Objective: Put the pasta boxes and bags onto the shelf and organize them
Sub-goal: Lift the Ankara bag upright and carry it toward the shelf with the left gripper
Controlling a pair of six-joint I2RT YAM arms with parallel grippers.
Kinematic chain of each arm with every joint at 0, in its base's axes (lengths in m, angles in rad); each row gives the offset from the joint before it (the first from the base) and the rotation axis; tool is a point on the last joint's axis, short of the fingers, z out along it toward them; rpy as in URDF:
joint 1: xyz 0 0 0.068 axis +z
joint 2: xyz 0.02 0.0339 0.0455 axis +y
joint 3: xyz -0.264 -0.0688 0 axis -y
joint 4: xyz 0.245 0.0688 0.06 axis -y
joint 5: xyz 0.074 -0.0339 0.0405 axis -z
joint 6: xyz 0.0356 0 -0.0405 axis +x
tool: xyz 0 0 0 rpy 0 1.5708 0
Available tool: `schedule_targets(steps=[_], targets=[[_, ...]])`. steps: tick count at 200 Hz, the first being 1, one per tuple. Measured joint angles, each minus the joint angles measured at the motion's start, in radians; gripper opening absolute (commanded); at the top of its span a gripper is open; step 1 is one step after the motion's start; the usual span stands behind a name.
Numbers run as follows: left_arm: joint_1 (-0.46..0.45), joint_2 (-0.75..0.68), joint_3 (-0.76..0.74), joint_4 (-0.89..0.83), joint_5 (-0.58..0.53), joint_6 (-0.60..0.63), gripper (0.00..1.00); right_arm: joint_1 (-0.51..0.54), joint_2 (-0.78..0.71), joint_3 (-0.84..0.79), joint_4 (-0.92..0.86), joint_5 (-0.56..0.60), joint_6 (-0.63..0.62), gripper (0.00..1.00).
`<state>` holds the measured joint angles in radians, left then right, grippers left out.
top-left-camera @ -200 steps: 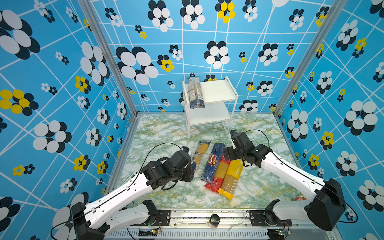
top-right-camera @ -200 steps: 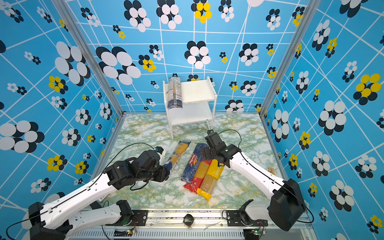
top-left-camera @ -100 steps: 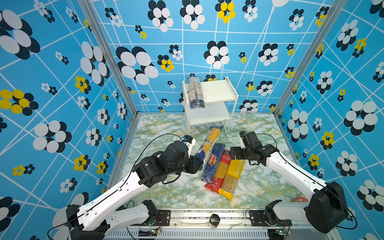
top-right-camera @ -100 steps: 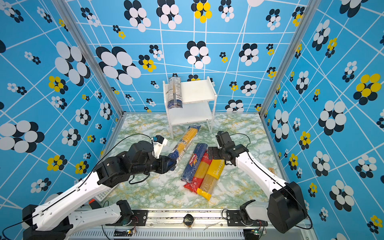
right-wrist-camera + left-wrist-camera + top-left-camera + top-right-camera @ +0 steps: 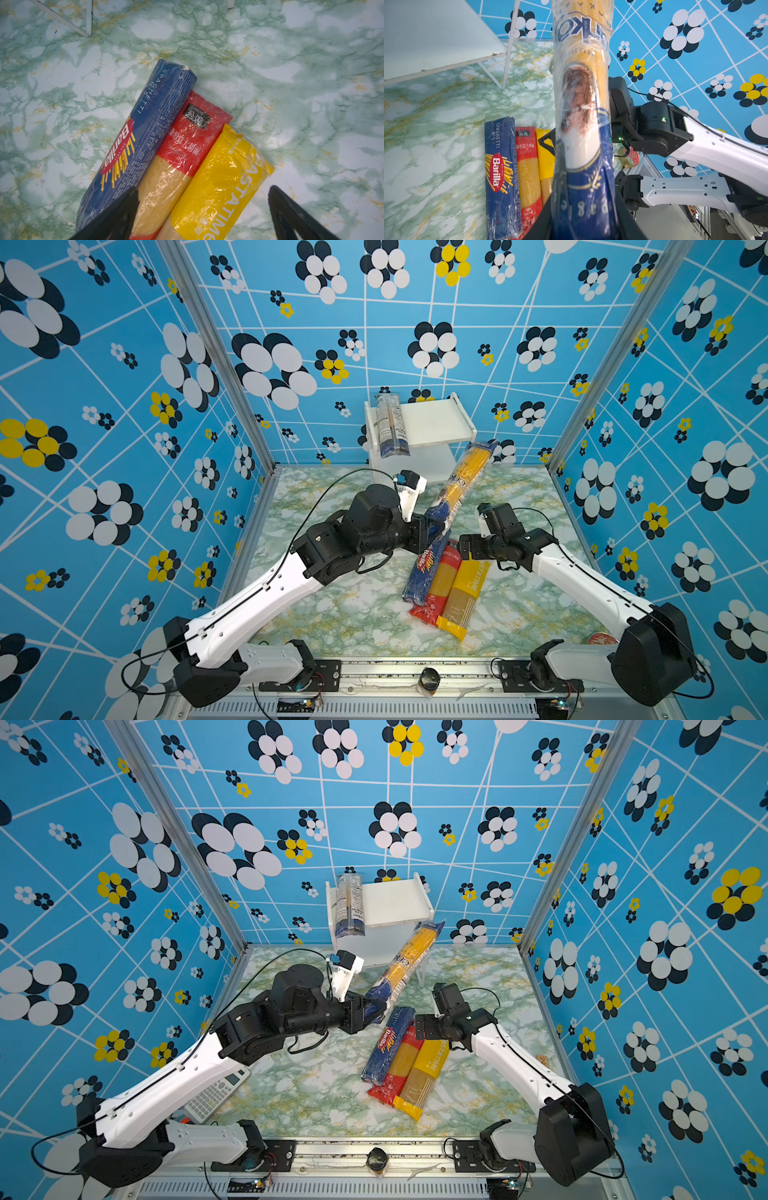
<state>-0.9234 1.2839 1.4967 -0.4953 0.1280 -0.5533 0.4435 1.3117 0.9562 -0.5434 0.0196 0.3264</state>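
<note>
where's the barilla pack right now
In both top views the Barilla pack lies on the table right of centre, against the red-ended bag.

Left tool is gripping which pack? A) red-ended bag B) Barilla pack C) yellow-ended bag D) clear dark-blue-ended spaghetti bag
D: the left tool is shut on the clear dark-blue-ended spaghetti bag, which is raised at a slant. The Barilla pack, red-ended bag and yellow-ended bag lie side by side on the table.
</note>
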Motion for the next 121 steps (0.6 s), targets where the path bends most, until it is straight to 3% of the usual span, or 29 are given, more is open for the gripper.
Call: schedule_targets(steps=[73, 121], targets=[[-0.001, 0.195, 0.208, 0.131, -0.079, 0.058, 0.0, 0.0, 0.0, -0.023, 0.0, -0.011, 0.001, 0.99], [-0.002, 0.364, 0.426, 0.164, -0.277, 0.112, 0.0, 0.0, 0.0, -0.029, 0.0, -0.011, 0.003, 0.99]])
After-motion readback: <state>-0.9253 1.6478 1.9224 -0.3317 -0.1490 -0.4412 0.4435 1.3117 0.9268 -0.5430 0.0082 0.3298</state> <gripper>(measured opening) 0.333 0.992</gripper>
